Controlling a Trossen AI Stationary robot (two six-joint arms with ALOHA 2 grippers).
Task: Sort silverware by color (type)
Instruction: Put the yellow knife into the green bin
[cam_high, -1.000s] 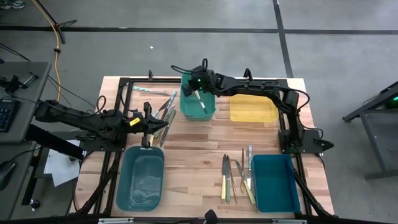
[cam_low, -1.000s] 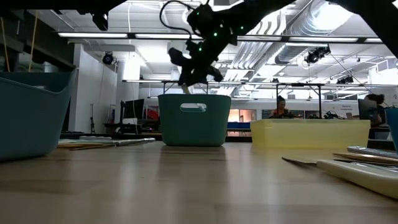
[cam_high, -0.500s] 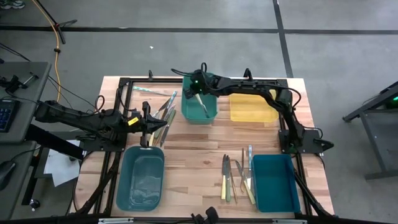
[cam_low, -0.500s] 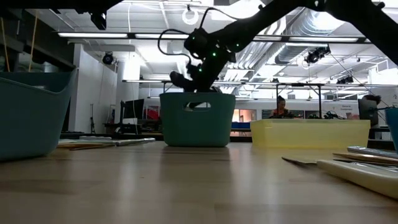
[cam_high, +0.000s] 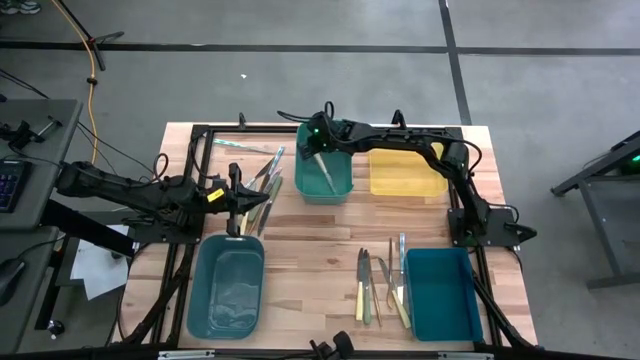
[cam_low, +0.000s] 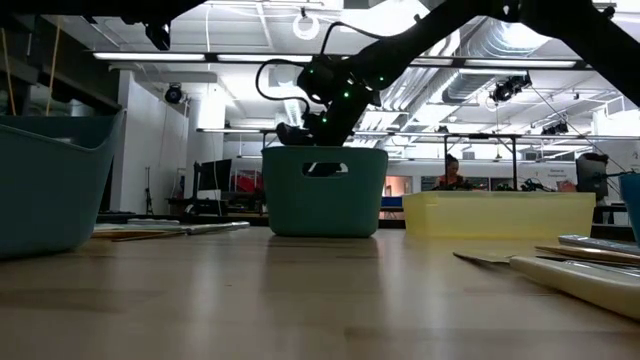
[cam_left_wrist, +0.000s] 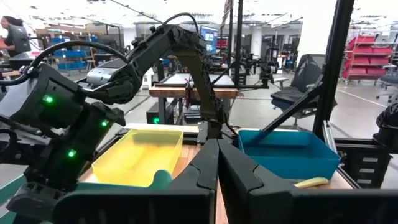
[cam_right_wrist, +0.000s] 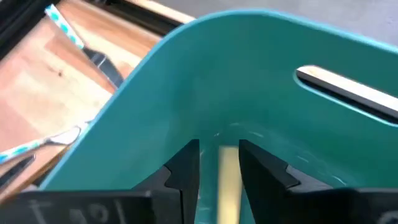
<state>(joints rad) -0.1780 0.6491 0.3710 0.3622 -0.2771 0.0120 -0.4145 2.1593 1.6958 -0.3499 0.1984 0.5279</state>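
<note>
The wooden tabletop (cam_high: 310, 240) carries four bins: green (cam_high: 325, 172), yellow (cam_high: 406, 174), two teal (cam_high: 226, 288) (cam_high: 440, 293), with loose silverware (cam_high: 380, 285) (cam_high: 262, 185) beside them.

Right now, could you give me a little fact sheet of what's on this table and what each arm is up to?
Right gripper: over the green bin, fingers parted around a pale utensil
Left gripper: shut, empty, beside a utensil pile
Yellow bin: next to the green bin
Teal bin: near left
Blue bin: near right
Loose utensils: left of the blue bin
</note>
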